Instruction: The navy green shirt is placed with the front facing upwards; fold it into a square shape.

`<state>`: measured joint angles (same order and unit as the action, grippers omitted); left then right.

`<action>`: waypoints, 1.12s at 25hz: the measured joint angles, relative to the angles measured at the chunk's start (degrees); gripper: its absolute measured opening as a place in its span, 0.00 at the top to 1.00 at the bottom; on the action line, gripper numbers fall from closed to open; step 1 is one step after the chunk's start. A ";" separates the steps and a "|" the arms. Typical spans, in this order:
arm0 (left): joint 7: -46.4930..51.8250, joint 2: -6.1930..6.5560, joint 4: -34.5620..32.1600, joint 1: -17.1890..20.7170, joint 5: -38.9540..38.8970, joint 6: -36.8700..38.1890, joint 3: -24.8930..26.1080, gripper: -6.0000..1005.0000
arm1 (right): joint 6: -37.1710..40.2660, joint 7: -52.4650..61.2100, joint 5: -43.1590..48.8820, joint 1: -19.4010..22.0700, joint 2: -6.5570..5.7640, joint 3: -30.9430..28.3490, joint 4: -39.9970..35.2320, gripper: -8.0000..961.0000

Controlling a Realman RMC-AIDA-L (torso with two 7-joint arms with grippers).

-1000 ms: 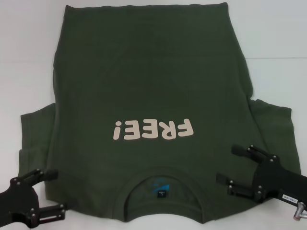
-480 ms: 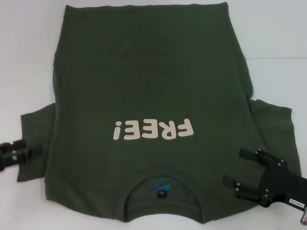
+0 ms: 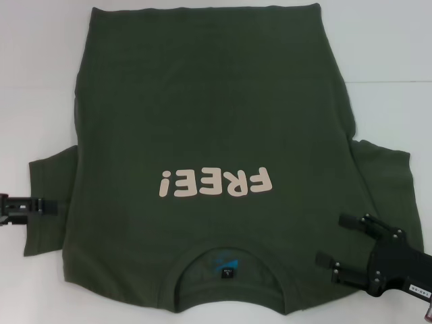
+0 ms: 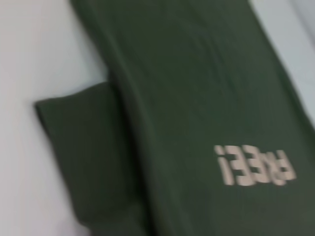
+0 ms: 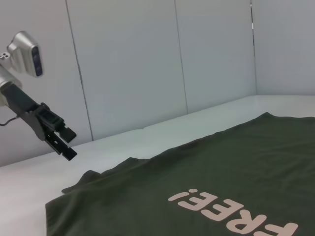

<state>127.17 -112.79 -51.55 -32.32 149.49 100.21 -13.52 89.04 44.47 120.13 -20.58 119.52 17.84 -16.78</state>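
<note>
The navy green shirt (image 3: pixel 209 115) lies flat and front up on the white table (image 3: pixel 37 81), with its collar (image 3: pixel 226 260) nearest me and the pink "FREE!" lettering (image 3: pixel 214 182) above it. My left gripper (image 3: pixel 48 206) hovers edge-on at the outer edge of the left sleeve (image 3: pixel 50 196). The right wrist view shows this gripper (image 5: pixel 69 143) open and lifted off the table. My right gripper (image 3: pixel 331 238) stands open over the right shoulder, holding nothing. In the left wrist view the shirt (image 4: pixel 197 98) and its sleeve (image 4: pixel 83 162) lie below the camera.
White wall panels (image 5: pixel 133 64) rise behind the table's far side. Bare tabletop surrounds the shirt on the left, the right and the far side. The right sleeve (image 3: pixel 385 175) spreads out toward the table's right.
My left gripper has moved from the front-left corner up to the left sleeve edge and turned edge-on. My right gripper has drifted slightly right and toward me, still open.
</note>
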 joint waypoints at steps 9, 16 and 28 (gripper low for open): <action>4.45 -0.15 -0.15 -1.49 3.60 -10.17 -7.30 0.11 | 0.09 0.00 0.10 0.56 0.00 0.07 0.04 0.03; 4.62 -0.68 1.50 -1.46 5.61 -15.12 -10.30 0.12 | 0.14 0.88 -0.11 0.71 0.00 0.00 -0.04 0.03; 4.80 -0.76 5.56 -2.00 5.35 -18.85 -10.55 0.13 | 0.17 0.97 -0.16 0.72 0.00 0.00 -0.09 0.03</action>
<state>131.97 -113.55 -45.99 -34.32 154.85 81.36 -24.07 89.21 45.44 119.97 -19.86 119.52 17.84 -16.88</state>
